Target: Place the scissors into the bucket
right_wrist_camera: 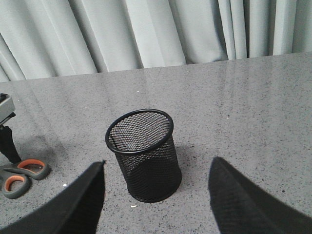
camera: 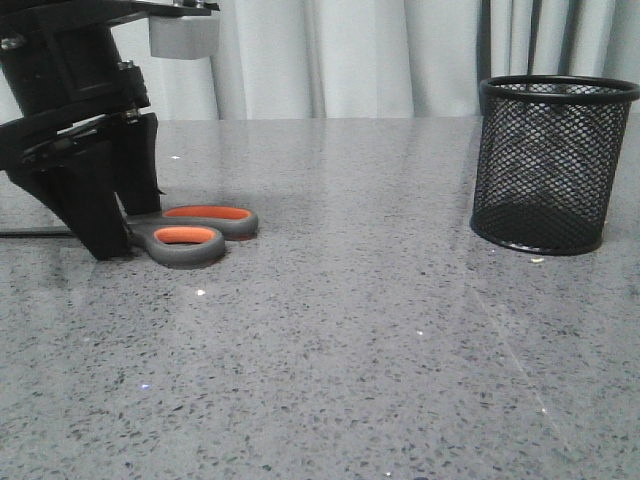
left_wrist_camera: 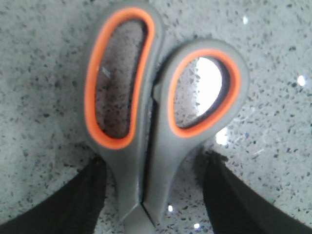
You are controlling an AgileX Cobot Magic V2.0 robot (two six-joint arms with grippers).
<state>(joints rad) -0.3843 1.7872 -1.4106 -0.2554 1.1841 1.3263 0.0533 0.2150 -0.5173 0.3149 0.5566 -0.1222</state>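
Note:
The scissors (camera: 190, 232) lie flat on the grey table at the left, with dark grey handles and orange-lined loops; their blades show past my left gripper's fingers. In the left wrist view the scissors (left_wrist_camera: 146, 122) have the handle shanks between my two fingers, with a gap of table on each side. My left gripper (camera: 120, 235) (left_wrist_camera: 156, 165) is open, down at table level, straddling the shanks. The black wire-mesh bucket (camera: 548, 165) stands upright at the right. My right gripper (right_wrist_camera: 158, 165) is open and empty, hovering before the bucket (right_wrist_camera: 144, 156), and is out of the front view.
A pale curtain (camera: 350, 55) hangs behind the table's far edge. The speckled grey tabletop (camera: 350, 330) stretches between the scissors and the bucket. A small white crumb (right_wrist_camera: 132, 206) lies by the bucket's base.

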